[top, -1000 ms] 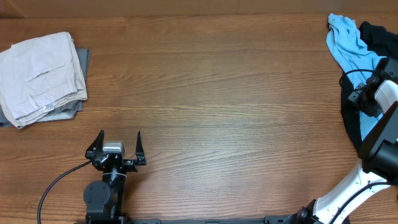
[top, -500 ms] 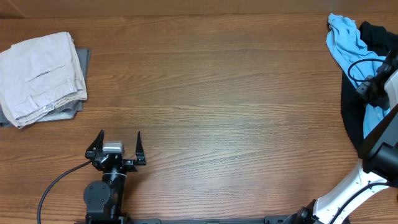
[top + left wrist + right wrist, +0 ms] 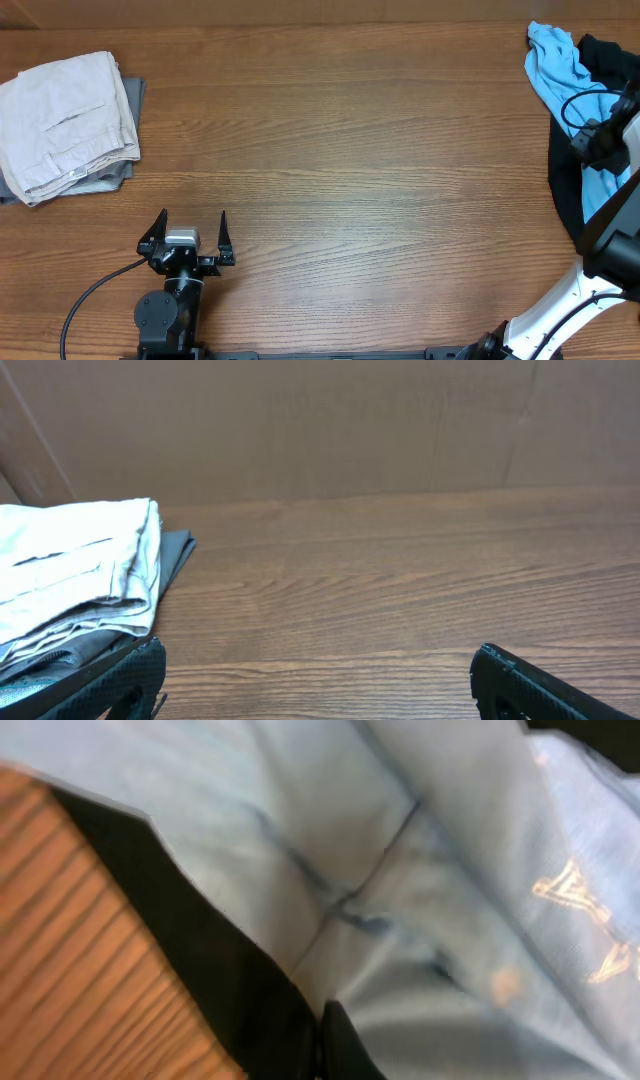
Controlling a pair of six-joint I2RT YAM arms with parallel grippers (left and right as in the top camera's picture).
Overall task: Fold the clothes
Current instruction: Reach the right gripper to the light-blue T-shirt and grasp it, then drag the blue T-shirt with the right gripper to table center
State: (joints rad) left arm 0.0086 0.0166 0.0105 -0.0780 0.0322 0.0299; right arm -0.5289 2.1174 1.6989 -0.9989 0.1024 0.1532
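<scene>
Noted at the far right end of the brown wooden counter (image 3: 350, 150): crumpled light blue trousers, unfolded. Long axis running from the far edge toward the near edge, slanting slightly rightward as it comes nearer. Bunched at the far end; waist and hems not told apart. Lying partly over a rumpled black garment (image 3: 603, 52), which shows beside it on the right and along its near left side.

Seen close in the right wrist view: blue fabric (image 3: 300, 840) in soft folds, one stitched seam crossing diagonally, faint pale lettering (image 3: 585, 915) at the right, black cloth and bare wood at the lower left.

Right arm (image 3: 615, 215) reaching over the near part of the blue trousers. Right jaws: shut; only one dark tip (image 3: 345, 1045) visible at the bottom edge, against the cloth.

Left jaws: spread wide, holding nothing, well above bare wood at the near left, well apart from the blue trousers. Fingertips (image 3: 540, 685) at both lower corners of the left wrist view.

At the far left: folded cream trousers (image 3: 65, 120) stacked on a folded grey garment (image 3: 112, 178).
</scene>
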